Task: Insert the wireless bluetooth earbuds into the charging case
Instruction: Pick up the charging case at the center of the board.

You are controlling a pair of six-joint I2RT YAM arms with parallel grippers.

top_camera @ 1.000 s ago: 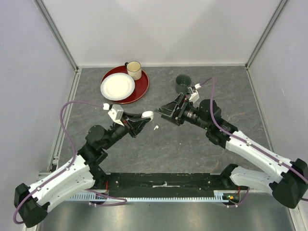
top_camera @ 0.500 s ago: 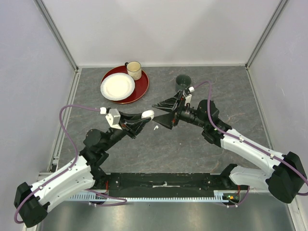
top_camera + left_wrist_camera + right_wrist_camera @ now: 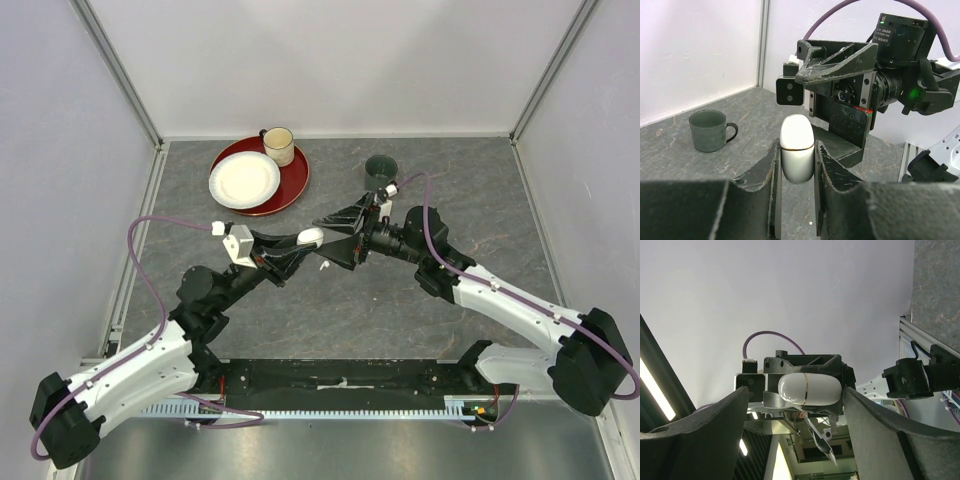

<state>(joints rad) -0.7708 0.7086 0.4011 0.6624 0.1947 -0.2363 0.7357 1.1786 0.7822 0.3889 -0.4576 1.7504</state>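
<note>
My left gripper [image 3: 303,243] is shut on a closed white charging case [image 3: 311,237] with a gold seam and holds it above the table. The case also shows between the left fingers in the left wrist view [image 3: 797,152]. My right gripper [image 3: 334,235] is open and empty, facing the case end-on, its fingers spread on either side of the case's tip [image 3: 809,388]. One tiny white earbud [image 3: 323,265] lies on the table just below the two grippers. The other earbuds are out of view.
A red plate [image 3: 290,185] at the back left holds a white plate [image 3: 244,180] and a cream mug [image 3: 278,146]. A dark green mug [image 3: 381,171] stands behind the right gripper and also shows in the left wrist view [image 3: 710,131].
My right gripper has moved left and rolled, closing in on the case until its open fingers flank the tip. My left gripper with the case has stayed nearly in place.
</note>
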